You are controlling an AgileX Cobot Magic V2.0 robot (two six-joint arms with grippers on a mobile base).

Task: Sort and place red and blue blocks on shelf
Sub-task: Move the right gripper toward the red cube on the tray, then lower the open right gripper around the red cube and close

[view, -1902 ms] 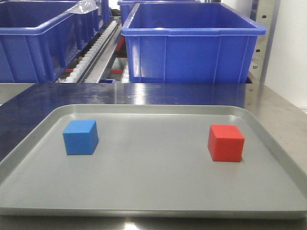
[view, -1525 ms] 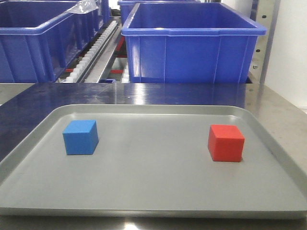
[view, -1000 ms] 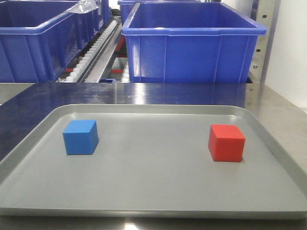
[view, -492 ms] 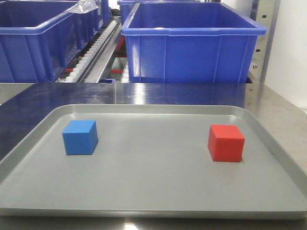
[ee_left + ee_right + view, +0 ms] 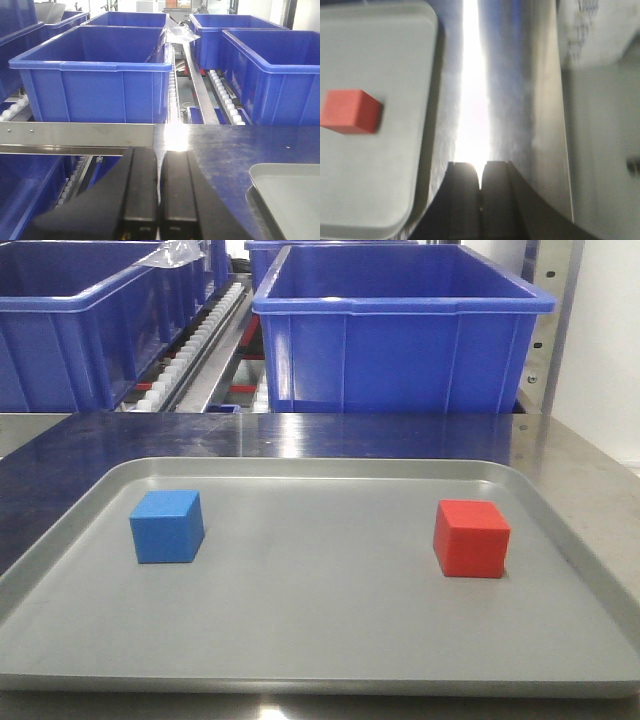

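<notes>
Tray (image 5: 320,640) held the blue block (image 5: 167,526) at frame left and the red block (image 5: 471,538) at right, well apart. I saw both grippers pinched closed, empty: left gripper (image 5: 159,156) facing the shelf (image 5: 75,135), right gripper (image 5: 480,168) over the surface (image 5: 510,100).

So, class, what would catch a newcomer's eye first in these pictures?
Two small cubes stand on the grey tray: a sky-blue block on its left and a red block on its right, well apart. Behind the tray, large blue bins sit on the shelf.
</notes>
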